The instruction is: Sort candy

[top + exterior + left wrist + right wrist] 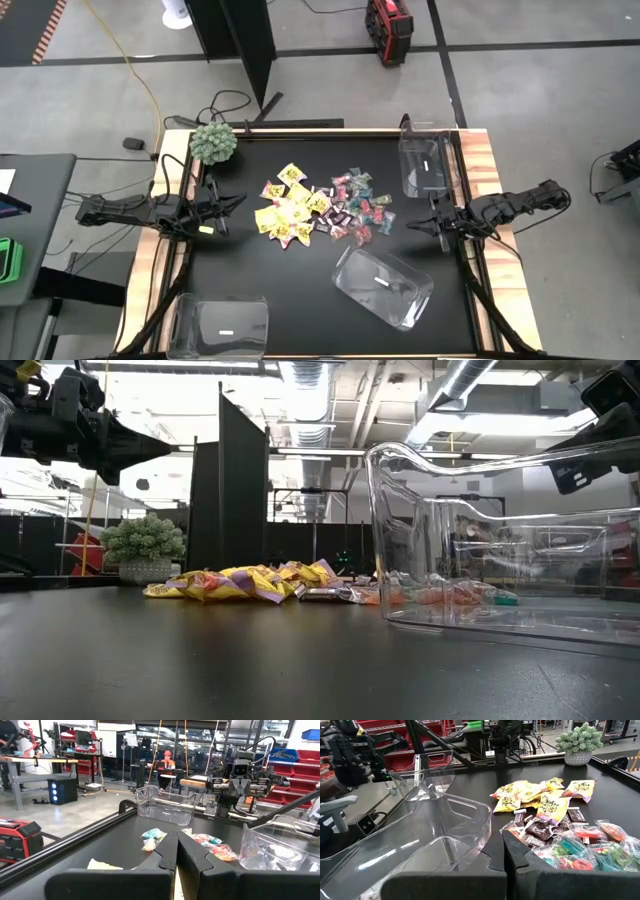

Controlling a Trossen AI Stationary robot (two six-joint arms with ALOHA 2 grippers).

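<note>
Item: candy [318, 208], unsorted. One loose heap lies at the middle of the black counter [270, 290], between the two hands and apart from both.

- Yellow packets [284, 210]: clustered on the side of the heap nearest the left hand [236, 203].
- Dark mini bars [338, 216]: in the middle band of the heap.
- Teal-and-pink wrappers [362, 198]: on the side nearest the right hand [413, 224].

Receptacles: three clear bins. One [424, 160] stands at the counter's edge just beside the right hand; one [382, 285] lies tilted between the heap and the near edge, also on the right hand's side; one [228, 322] sits at the near corner on the left hand's side. All three appear empty.

Left hand: raised off the counter, pointing at the heap, fingers [167, 854] pressed together, holding nothing.

Right hand: pointing at the heap from the opposite side, fingers [517, 854] likewise closed and empty.

Also present: a fuzzy green ball plant [213, 142] at the corner beyond the left hand.

Status, as judged: nothing sorted yet. All three kinds remain to be picked and binned.
</note>
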